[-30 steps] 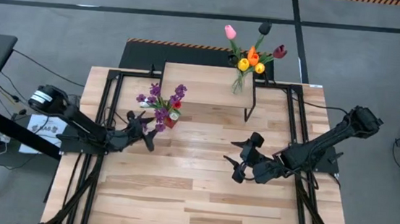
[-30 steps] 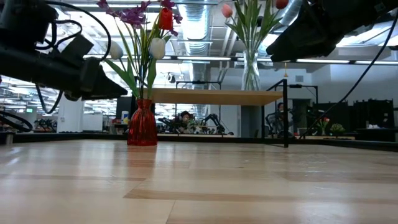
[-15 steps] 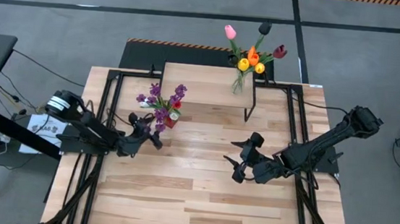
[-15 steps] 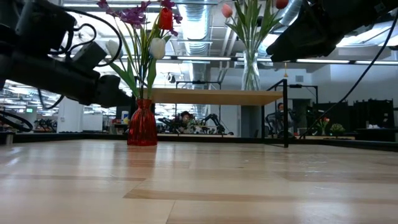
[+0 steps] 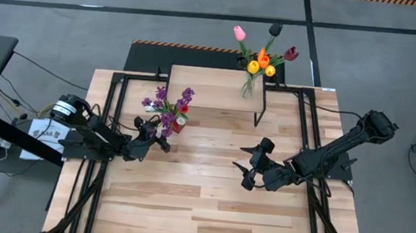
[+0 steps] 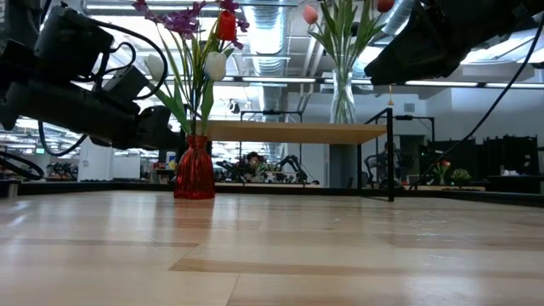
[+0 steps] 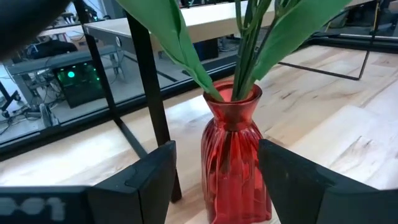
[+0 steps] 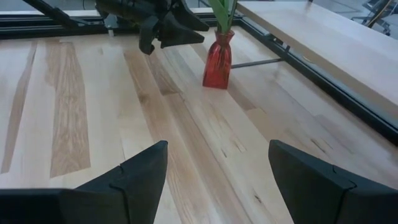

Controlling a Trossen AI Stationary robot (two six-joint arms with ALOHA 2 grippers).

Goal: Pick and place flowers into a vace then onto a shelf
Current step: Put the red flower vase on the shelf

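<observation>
A red glass vase (image 5: pixel 179 125) (image 7: pixel 233 155) stands with its base on the plank table, in front of the shelf's left end. It holds purple sprigs (image 5: pixel 167 104), a red tulip (image 6: pixel 226 25) and a pale one. My left gripper (image 5: pixel 160 133) (image 7: pixel 216 146) is open at the vase's near-left side, and its fingers stand on either side of the body without touching. A clear vase (image 6: pixel 342 98) of tulips (image 5: pixel 262 57) stands on the wooden shelf (image 5: pixel 210 86). My right gripper (image 5: pixel 252 169) (image 8: pixel 217 149) is open above the table's middle right.
The shelf's thin black legs (image 5: pixel 260 110) (image 7: pixel 149 99) stand close to the red vase. A black frame rail (image 5: pixel 109 123) runs along the table's left side. Bare planks (image 5: pixel 201 199) spread over the near half of the table.
My left gripper has moved toward the table's right, up to the red vase, and stays open. The vase and its flowers have kept their place.
</observation>
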